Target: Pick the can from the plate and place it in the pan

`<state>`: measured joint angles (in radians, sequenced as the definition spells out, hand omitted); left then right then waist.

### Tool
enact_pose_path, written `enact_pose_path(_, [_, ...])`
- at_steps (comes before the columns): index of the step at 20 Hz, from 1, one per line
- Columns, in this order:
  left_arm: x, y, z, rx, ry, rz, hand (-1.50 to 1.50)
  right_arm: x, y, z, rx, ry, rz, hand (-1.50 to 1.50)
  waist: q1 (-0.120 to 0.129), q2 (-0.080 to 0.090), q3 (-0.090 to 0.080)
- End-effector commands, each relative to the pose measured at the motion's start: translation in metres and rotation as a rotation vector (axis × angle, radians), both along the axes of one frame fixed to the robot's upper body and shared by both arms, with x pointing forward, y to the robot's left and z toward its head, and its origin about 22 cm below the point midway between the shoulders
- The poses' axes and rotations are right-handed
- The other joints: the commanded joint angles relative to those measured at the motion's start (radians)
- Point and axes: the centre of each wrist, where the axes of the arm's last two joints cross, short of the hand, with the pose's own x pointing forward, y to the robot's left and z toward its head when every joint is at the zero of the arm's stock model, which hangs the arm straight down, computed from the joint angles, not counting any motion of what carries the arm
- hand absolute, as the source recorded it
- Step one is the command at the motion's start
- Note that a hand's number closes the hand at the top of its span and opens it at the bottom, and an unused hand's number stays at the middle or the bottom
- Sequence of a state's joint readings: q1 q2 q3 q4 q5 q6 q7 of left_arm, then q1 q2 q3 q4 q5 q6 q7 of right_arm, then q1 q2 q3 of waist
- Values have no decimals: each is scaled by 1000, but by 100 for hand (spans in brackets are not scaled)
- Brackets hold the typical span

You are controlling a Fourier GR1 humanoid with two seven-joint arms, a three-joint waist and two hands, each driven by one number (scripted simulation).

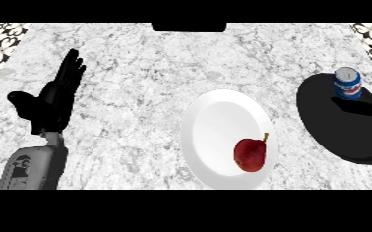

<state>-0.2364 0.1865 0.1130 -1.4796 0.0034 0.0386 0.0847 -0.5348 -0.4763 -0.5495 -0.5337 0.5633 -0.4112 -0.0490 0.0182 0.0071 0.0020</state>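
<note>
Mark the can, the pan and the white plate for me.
can [348,84], head view, on its blue side label
pan [327,123], head view, on its bare black floor
white plate [218,123], head view, on its bare centre, above the red pear [251,154]

can [348,83] upright in black pan [327,123] at right; pear [251,154] on white plate [218,123] (center); left hand [54,96] open, left.

Veined marble counter [145,64], glossy white plate [218,128], matt black pan [327,123], shiny can [348,83].
</note>
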Motion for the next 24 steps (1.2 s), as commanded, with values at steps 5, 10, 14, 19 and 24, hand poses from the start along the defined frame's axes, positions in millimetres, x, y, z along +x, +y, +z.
enact_pose_path(5, [4,-1,-2,-1,-7,35,0,-11,-3,1,9,-313,-30,-150,-29,-9,-2])
enact_pose_path(10, [-8,11,-16,1,19,73,0,-54,11,-28,139,-431,-23,-150,-54,-18,-5])
enact_pose_path(14, [-18,16,-7,-2,25,78,0,-90,1,-12,199,-511,80,-150,-64,-27,-6])
enact_pose_path(19, [-15,14,-1,-3,31,92,0,-150,22,-5,236,-530,144,-150,-82,-28,-7])
enact_pose_path(24, [-17,24,0,0,23,71,0,-212,58,26,198,-556,126,-150,-68,-20,-6])
